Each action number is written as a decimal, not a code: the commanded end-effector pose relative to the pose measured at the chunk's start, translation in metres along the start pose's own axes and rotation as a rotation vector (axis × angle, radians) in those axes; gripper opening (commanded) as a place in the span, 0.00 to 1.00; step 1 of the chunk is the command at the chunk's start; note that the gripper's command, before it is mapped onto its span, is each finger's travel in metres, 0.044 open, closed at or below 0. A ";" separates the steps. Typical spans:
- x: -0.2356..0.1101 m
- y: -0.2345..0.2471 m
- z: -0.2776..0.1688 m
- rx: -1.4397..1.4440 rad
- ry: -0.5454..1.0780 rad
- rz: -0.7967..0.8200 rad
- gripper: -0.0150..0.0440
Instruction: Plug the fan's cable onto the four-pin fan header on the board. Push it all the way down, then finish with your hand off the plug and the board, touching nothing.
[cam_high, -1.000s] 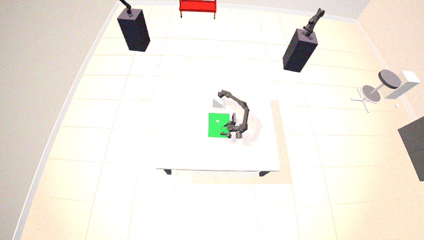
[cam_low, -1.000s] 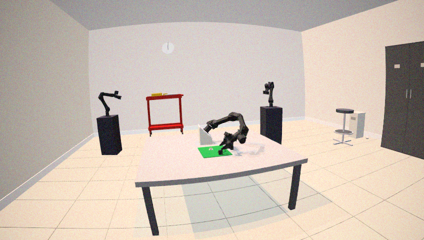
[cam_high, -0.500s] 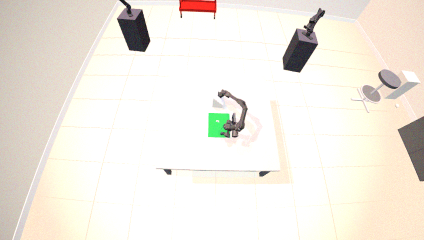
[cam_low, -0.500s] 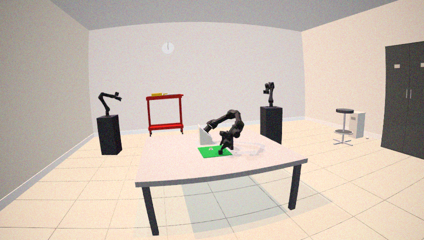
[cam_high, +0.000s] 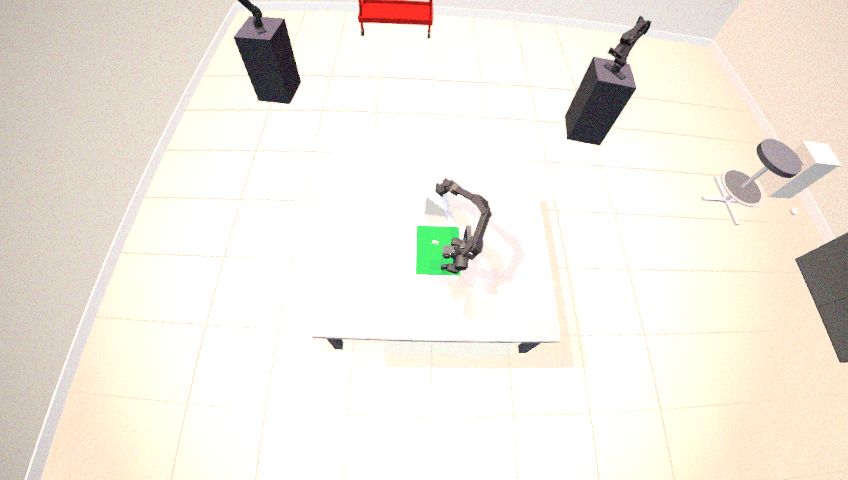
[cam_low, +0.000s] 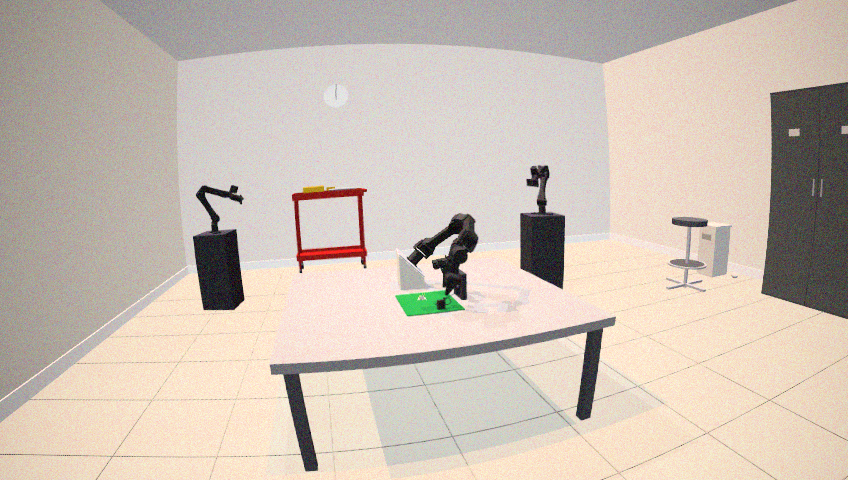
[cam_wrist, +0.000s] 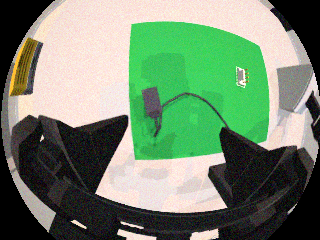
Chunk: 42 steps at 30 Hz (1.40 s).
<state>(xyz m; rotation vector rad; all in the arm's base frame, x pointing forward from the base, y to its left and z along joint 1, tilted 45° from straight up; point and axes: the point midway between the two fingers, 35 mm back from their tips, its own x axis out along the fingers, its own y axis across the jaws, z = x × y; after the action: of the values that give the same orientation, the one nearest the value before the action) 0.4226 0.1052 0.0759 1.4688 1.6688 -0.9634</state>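
Your pincer hung wide open above the green board, holding nothing, its two dark fingers spread on either side of the wrist view. Between and beyond them, the fan's dark plug lay flat on the board, touching neither finger. Its thin black cable curved away across the green surface. The white four-pin header sat well apart from the plug, near the board's far edge.

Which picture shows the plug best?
The wrist view. It looks straight down on the dark plug lying on the green board, its cable curving away, apart from the white header. The exterior view shows only a small dark blob; the top view barely shows it.
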 end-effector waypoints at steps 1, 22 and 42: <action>-0.012 0.002 0.000 -0.013 0.092 0.030 1.00; -0.075 0.015 0.055 -0.311 0.249 0.150 1.00; 0.006 0.026 0.036 -0.318 0.265 0.139 1.00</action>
<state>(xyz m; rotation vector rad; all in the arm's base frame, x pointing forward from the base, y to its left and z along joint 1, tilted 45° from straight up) 0.4542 0.0522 0.0713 1.5100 1.7601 -0.4089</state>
